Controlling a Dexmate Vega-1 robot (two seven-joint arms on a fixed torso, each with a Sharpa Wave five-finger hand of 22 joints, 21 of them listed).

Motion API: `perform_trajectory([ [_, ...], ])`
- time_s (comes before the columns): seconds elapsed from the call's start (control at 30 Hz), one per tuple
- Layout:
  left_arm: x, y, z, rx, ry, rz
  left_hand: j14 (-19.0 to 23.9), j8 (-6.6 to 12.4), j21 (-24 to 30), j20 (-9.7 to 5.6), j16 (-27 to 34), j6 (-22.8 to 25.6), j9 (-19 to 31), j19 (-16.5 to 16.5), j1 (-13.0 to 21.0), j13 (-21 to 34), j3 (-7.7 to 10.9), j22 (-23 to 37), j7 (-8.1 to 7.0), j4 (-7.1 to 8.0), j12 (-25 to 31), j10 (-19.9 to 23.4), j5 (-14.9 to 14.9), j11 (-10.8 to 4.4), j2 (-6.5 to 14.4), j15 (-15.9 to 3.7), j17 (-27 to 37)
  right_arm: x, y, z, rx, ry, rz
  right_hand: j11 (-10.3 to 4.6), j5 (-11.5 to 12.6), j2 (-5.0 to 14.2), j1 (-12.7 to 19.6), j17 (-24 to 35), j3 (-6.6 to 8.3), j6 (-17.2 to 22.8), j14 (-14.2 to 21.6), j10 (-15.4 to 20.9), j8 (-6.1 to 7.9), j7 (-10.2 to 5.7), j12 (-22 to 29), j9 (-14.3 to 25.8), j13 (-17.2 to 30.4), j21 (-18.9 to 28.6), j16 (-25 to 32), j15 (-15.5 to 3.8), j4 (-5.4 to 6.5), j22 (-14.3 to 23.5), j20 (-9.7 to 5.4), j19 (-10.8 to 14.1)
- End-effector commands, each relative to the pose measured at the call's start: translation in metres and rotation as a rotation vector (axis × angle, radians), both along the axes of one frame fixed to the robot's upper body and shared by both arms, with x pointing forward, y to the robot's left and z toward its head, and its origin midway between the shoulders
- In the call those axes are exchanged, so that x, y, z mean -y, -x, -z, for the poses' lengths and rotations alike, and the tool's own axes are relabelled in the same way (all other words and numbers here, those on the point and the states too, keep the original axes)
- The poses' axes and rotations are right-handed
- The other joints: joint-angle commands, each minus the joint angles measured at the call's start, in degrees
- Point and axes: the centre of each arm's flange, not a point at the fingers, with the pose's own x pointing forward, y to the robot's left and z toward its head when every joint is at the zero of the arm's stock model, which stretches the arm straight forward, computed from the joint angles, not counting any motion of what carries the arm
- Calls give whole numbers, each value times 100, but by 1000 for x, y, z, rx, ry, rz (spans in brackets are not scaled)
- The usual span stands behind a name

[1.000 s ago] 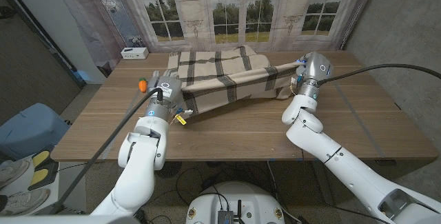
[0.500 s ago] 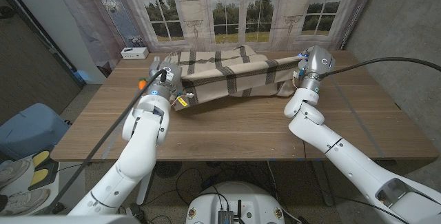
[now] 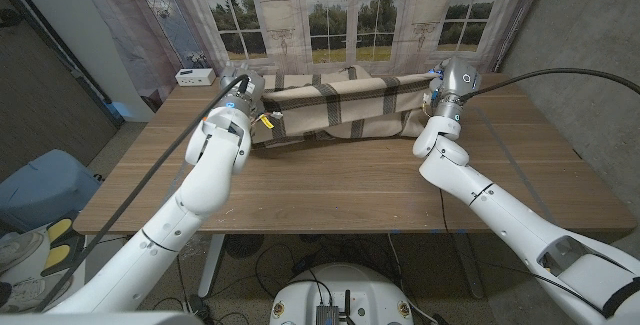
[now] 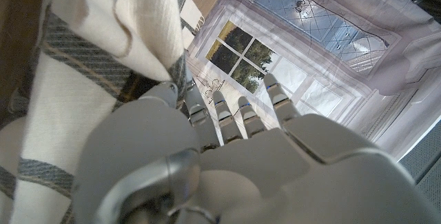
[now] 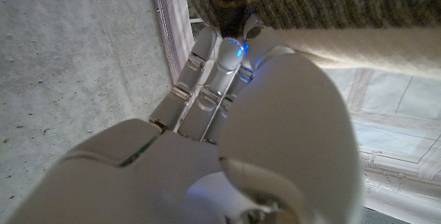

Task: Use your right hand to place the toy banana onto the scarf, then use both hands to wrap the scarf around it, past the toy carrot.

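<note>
The scarf [image 3: 335, 108], cream with dark plaid stripes, is stretched in a long folded band across the far part of the wooden worktop [image 3: 340, 180], lifted at both ends. The toy banana cannot be made out; the cloth may cover it. At the scarf's left end the left hand [image 3: 243, 95] is partly open at the cloth; in the left wrist view its fingers [image 4: 207, 110] stay open beside a gathered fold of the scarf [image 4: 83, 79]. At the scarf's right end the right hand [image 3: 447, 83] holds a corner, the fingers [image 5: 207, 65] closed against the dark plaid fabric [image 5: 331, 3]. Beyond the scarf, a small white box [image 3: 194, 76] sits near the worktop's far left corner.
</note>
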Motion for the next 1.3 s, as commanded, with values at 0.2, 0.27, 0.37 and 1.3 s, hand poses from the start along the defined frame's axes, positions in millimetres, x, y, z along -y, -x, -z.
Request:
perform_trajectory([
  [0.2, -8, -46, -42, -22, -65, -19, 4, -35, 19, -19, -8, 188, -43, -36, -17, -4, -55, 13, -227, 10, -5, -30, 85, -1, -74, -33, 4, -6, -33, -28, -30, 42, -4, 535, 17, 17, -52, 19, 77, 2, -25, 564, -16, -9, 9, 23, 422, 57, 25, 15, 5, 14, -93, -52],
  [0.27, -9, -51, -45, -20, -75, -21, 5, -42, 18, -26, -8, 190, -56, -37, -21, -5, -64, 12, -241, 11, -5, -31, 96, 5, -83, -34, 3, -7, -38, -31, -35, 43, -6, 537, 17, 17, -53, 19, 81, -2, -26, 565, -18, -10, 9, 24, 426, 63, 26, 14, 5, 13, -95, -55],
  [0.37, -9, -58, -50, -21, -85, -24, -4, -49, 19, -36, -11, 211, -80, -33, -26, -8, -80, 10, -247, 12, -4, -33, 116, -12, -98, -54, 2, -8, -45, -34, -42, 45, -7, 541, 17, 16, -56, 19, 89, -7, -27, 570, -22, -4, 3, 25, 422, 73, 27, 14, 4, 12, -97, -62],
  [1.3, -32, -111, -68, -59, -71, -16, 8, -125, 22, -76, -2, 303, -267, -24, -29, -29, -153, 0, -213, 25, 28, 28, 275, -41, -126, -129, 0, -29, -104, -53, -117, 91, -43, 527, 20, -2, -85, 18, 146, -29, -50, 561, -43, -13, -33, 35, 439, 156, 34, 15, 4, 3, -104, -103],
])
